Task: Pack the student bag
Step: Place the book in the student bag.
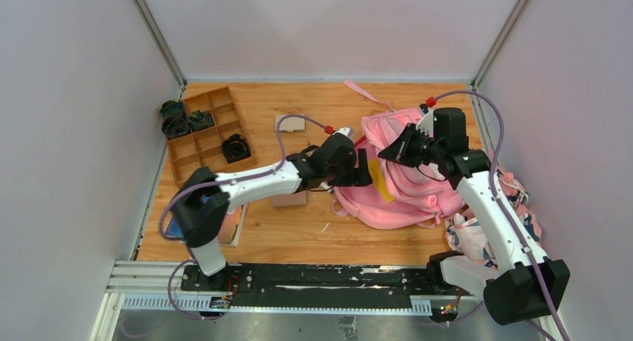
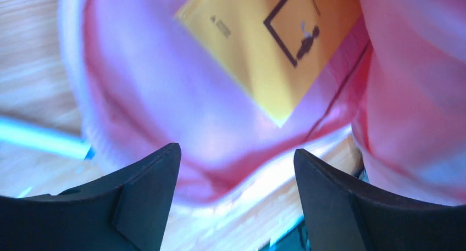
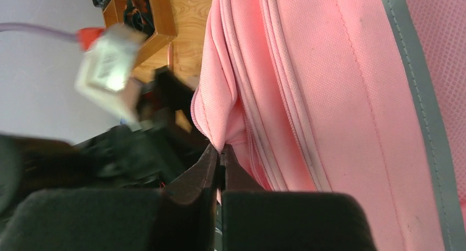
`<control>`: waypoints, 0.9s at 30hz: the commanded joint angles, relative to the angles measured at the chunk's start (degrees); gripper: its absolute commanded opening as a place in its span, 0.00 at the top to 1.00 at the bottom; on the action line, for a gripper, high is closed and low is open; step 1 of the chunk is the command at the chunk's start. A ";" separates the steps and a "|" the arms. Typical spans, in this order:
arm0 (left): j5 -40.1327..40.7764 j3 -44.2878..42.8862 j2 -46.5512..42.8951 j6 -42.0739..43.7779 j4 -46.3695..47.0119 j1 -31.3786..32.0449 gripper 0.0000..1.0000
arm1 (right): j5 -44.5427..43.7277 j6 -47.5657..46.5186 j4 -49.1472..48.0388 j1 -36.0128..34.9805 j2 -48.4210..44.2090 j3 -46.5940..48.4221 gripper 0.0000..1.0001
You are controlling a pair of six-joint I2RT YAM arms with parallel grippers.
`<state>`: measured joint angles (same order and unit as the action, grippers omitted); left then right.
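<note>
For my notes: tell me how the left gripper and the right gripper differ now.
The left gripper is open and empty; the right gripper is shut, pinching an edge of the student bag. The left faces a yellow booklet in the bag; the right sits at its rim. Both are black.

Open wooden surface (image 1: 313, 244) along the near edge; blocked at right by large pink fabric backpack (image 1: 395, 207), back-left by brown compartmented tray (image 1: 186, 162).

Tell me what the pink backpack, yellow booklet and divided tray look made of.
Pink backpack: woven synthetic fabric, matte, visible weave and stitched seams.
Yellow booklet: probably paper or card, smooth, printed.
Divided tray: apparently wood or fibreboard, brown, matte.
</note>
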<state>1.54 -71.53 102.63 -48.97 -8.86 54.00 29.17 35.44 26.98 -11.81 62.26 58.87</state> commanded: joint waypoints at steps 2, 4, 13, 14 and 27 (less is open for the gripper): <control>4.37 8.04 -16.27 8.40 -13.59 -0.12 0.19 | -0.61 -1.92 -2.02 1.09 1.21 -0.54 1.00; 10.13 12.98 -22.33 7.88 -19.10 -0.12 0.21 | -0.66 -2.50 -1.85 1.03 2.01 -0.41 1.00; 33.54 22.99 -40.99 5.35 -42.90 -5.58 0.08 | -2.05 -6.17 1.11 0.29 7.40 -3.76 1.00; 36.35 23.77 -40.03 2.99 -45.20 -6.79 0.08 | -1.63 -6.48 1.53 0.02 8.42 -4.25 1.00; 49.74 26.95 -25.79 -6.31 -50.37 -10.15 0.00 | -4.10 -6.96 2.62 -1.02 8.05 -5.85 0.40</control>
<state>43.94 -45.17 73.54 -54.30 -57.54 45.52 26.72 29.32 28.67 -12.56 72.88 51.48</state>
